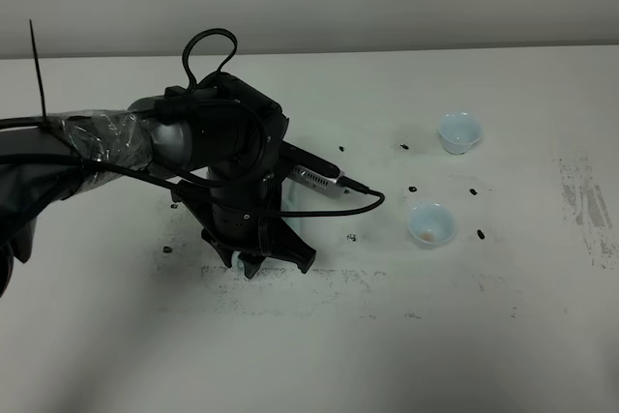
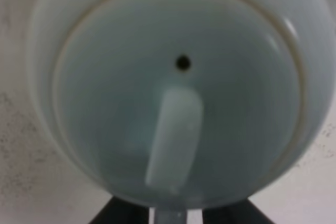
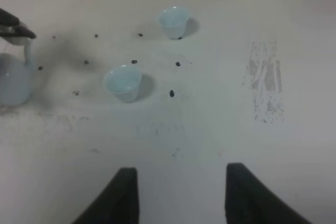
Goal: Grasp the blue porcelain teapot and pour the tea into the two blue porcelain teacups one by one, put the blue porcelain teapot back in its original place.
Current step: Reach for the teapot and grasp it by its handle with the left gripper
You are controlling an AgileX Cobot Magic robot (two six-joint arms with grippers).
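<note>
The blue porcelain teapot point(image 2: 173, 77) fills the left wrist view from above, its lid showing a small vent hole. My left gripper point(image 2: 168, 216) is shut on its loop handle point(image 2: 174, 140), one dark finger on each side. In the high view the left arm point(image 1: 232, 171) covers the pot. The right wrist view shows the teapot point(image 3: 13, 80) standing on the table with part of the left wrist above it. The two teacups stand upright to its right: the far teacup point(image 1: 459, 132) and the near teacup point(image 1: 430, 224). My right gripper point(image 3: 181, 198) is open over bare table, nothing between its fingers.
Small dark specks point(image 1: 481, 233) lie scattered around the cups on the white table. Scuffed grey patches mark the table at the right point(image 1: 585, 205) and in front of the teapot point(image 1: 338, 278). A black cable point(image 1: 363, 205) loops off the left arm toward the cups.
</note>
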